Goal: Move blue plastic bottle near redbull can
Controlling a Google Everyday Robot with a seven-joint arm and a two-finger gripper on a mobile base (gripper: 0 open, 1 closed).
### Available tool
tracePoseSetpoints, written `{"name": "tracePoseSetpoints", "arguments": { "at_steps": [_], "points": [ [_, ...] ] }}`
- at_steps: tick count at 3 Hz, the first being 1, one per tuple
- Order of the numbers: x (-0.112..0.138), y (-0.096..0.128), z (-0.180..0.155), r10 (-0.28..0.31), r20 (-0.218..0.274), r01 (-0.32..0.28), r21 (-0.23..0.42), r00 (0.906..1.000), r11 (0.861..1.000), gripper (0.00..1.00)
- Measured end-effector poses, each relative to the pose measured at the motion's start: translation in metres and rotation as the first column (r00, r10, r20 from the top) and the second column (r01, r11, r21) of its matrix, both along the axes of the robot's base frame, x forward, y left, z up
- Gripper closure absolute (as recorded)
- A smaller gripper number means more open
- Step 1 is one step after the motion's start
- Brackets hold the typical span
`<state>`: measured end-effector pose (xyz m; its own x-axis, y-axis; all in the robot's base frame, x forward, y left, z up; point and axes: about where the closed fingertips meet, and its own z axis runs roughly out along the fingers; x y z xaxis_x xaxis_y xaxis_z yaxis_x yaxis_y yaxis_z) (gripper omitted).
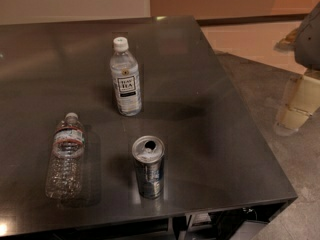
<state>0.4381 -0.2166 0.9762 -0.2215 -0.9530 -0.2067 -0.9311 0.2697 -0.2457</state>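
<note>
1. Dark, glossy table [225,149] fills most of the frame, with grey floor [287,169] to its right and a pale wall [75,1] along the top.
2. The blue plastic bottle [125,79] stands upright in the upper middle of the table, white cap on, label facing the camera.
3. The redbull can [148,168] stands upright in the lower middle, below and slightly right of that bottle and apart from it.
4. A crinkled clear bottle [65,159] lies on its side at lower left, cap toward the top of the frame.
5. The gripper [296,101] hangs at the right edge, off the table and above the floor, well apart from all three containers. I cannot tell whether it is open or closed.
</note>
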Motion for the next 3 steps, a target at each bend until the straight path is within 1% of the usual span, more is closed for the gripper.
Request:
{"name": "tracePoseSetpoints", "arguments": {
  "at_steps": [1, 2, 3],
  "points": [
    [0.000, 0.000, 0.000, 0.000, 0.000, 0.000, 0.000, 1.0000, 1.000, 0.00],
    [0.018, 0.002, 0.004, -0.007, 0.015, 0.006, 0.019, 0.9999, 1.000, 0.00],
    [0.049, 0.014, 0.007, 0.016, 0.041, -0.018, 0.063, 0.9990, 0.998, 0.00]
  ]
}}
